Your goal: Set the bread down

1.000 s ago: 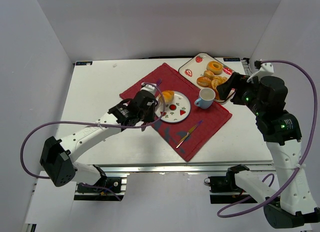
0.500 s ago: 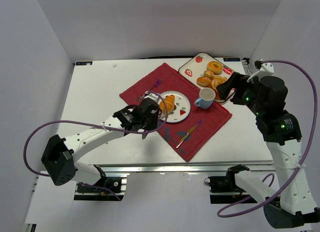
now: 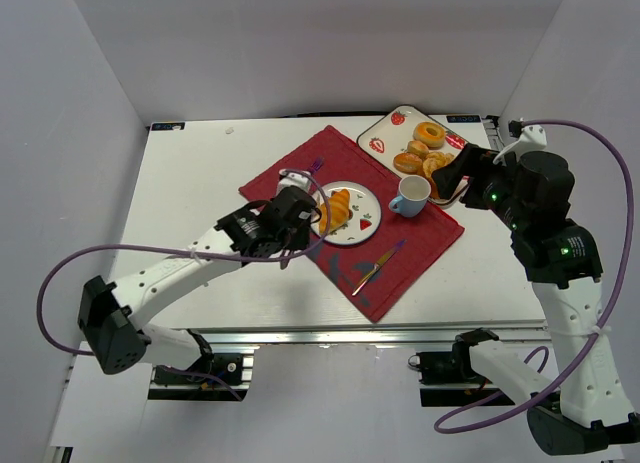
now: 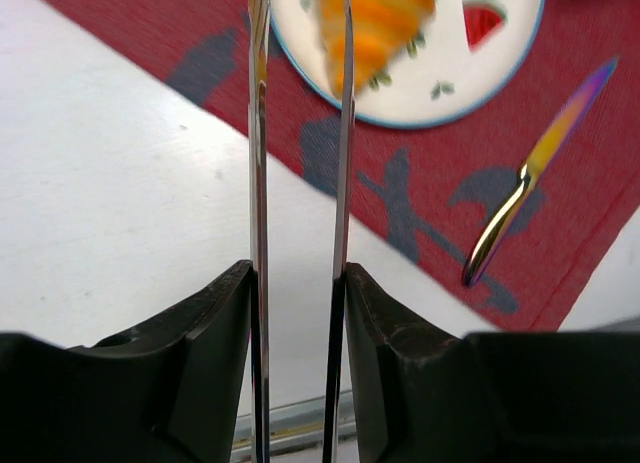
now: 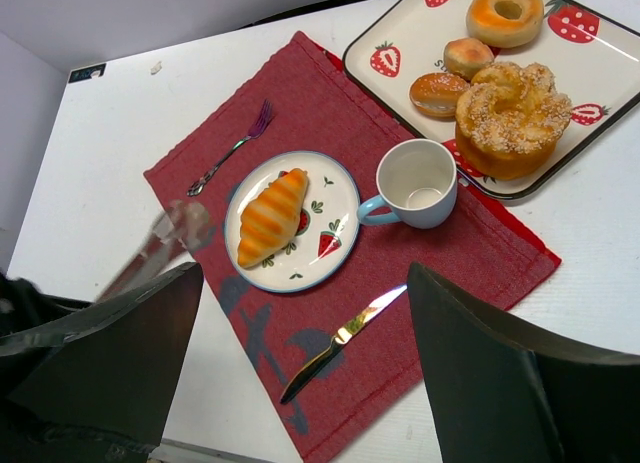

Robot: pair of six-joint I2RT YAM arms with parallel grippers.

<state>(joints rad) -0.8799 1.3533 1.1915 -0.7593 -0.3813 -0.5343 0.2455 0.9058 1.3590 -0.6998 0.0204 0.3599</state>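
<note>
**Left arm at the plate, bread set down.** The croissant (image 5: 270,218) lies flat on the small plate (image 5: 335,198), slanted across its left half. One tapered end points toward the far rim and the other toward the near rim.

The left gripper (image 4: 298,3) sits just beside the plate's left edge. Its two thin blades are parallel with a narrow gap between them, and nothing is held. The top of the wrist view is blurred, but the blades are clear of the rim. The right gripper (image 3: 452,180) hangs near the mug (image 5: 418,183) with its fingers spread wide and empty.

**Handling, as judged.** The croissant looks light. Its ridged, segmented back should give the blades purchase, but the glossy golden-orange skin may slip under a shallow pinch. If it is real pastry, it is soft and flaky and will crush easily. The best hold is across the thick middle, at right angles to its length, with light pressure. The tapered ends are too thin and would let it pivot.

**Materials.**
- The plate is smooth glazed ware, round, with a blue rim and strawberry prints.
- The placemat (image 3: 400,253) is woven red cloth with dark motifs, set cornerwise on the matte white table (image 3: 200,173).
- The knife (image 5: 340,338) has an iridescent metallic sheen.
- The tray (image 5: 610,68) is rectangular with rounded corners and holds a ring donut and lumpy glazed pastries.
</note>
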